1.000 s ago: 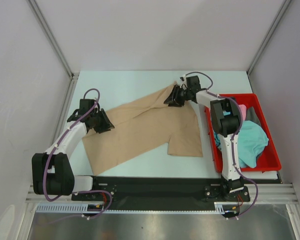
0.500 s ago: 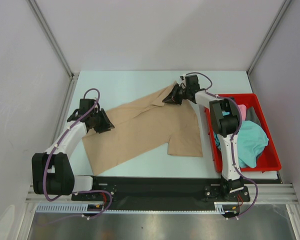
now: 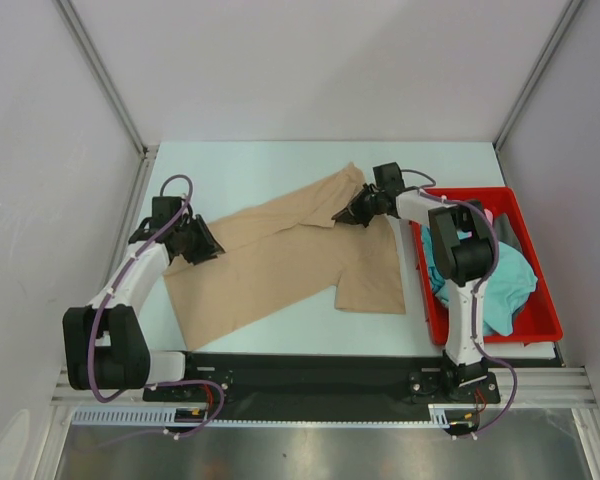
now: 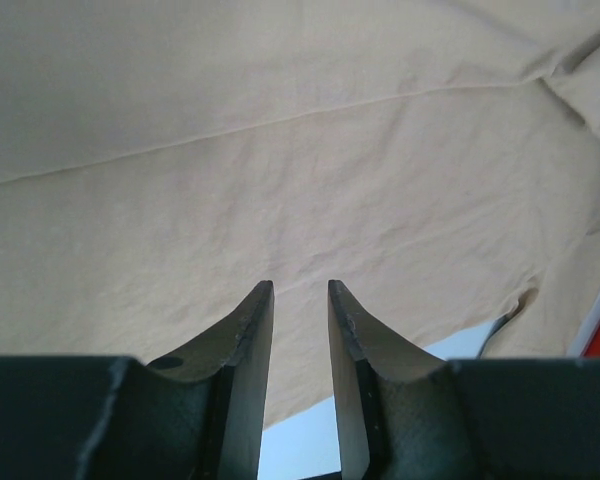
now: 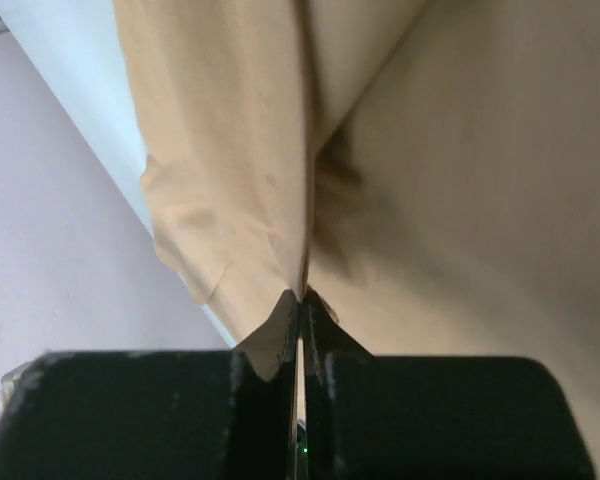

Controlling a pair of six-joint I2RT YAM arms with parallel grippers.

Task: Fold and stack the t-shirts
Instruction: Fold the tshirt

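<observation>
The tan t-shirt point(image 3: 280, 258) lay partly folded on the pale table point(image 3: 240, 170), reaching from the left arm to just beside the red plastic bin point(image 3: 490, 191), one sleeve pointing towards the near edge. The right gripper point(image 5: 302, 295) was at the shirt's far right part, its fingers pressed together on a raised fold of the tan cloth. The left gripper point(image 4: 300, 288) was raised above the shirt's left edge, fingers parted by a narrow gap with nothing seen between them. The bin stood at the right of the table, beside the right arm. It held a teal t-shirt point(image 3: 505, 280) in a loose heap, a pink garment point(image 3: 486, 216) at its far end and a dark grey piece point(image 3: 507, 240) between them; what the grey piece was could not be determined.
</observation>
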